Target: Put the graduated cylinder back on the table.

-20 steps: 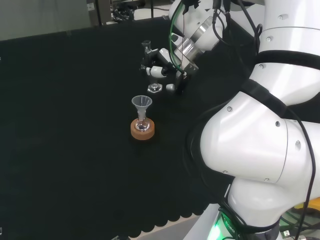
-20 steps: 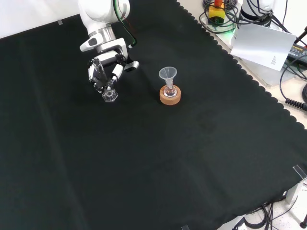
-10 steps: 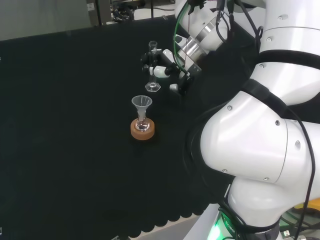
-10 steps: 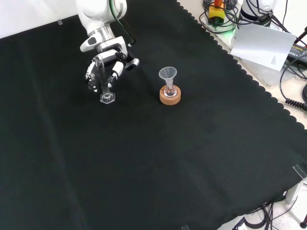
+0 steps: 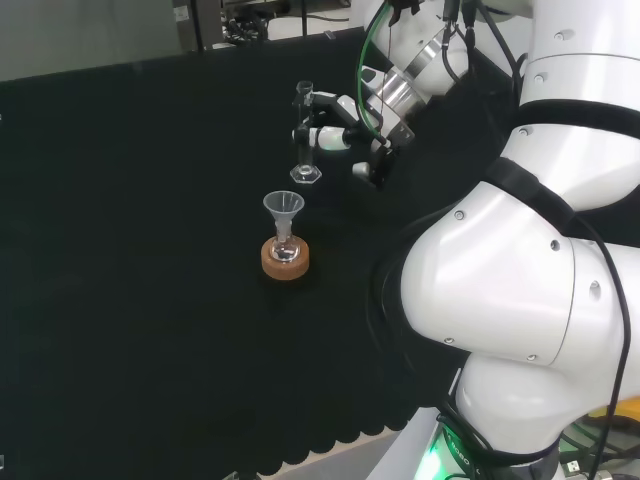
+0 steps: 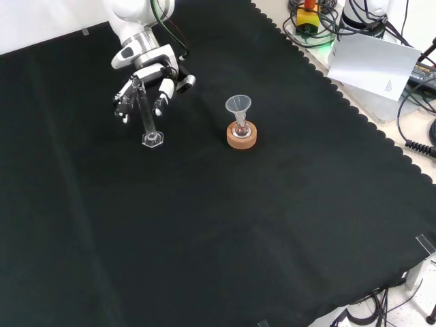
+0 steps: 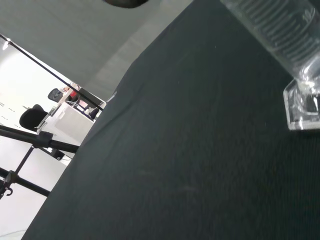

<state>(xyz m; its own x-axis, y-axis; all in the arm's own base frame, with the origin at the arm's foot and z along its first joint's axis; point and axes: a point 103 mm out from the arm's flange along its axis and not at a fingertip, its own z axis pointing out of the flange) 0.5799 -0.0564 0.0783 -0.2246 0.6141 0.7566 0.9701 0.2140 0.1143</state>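
My fingers are spread and released around the upper part of the graduated cylinder, black-tipped white digits fanned on either side of the thin clear tube; in the front view I cannot tell whether any of them touches the glass. My hand sits just to the right of the tube in the head view. The graduated cylinder stands upright on the table, its flat hexagonal foot resting on the black cloth. Close up, fine ribbed markings run along the tube and the clear foot sits flat on the woven cloth. Near it, to the right in the front view, stands a small clear flask in a round cork ring, with a clear cone-shaped funnel in its neck. Beyond the scalloped cloth edge lie a white sheet of paper and cables.
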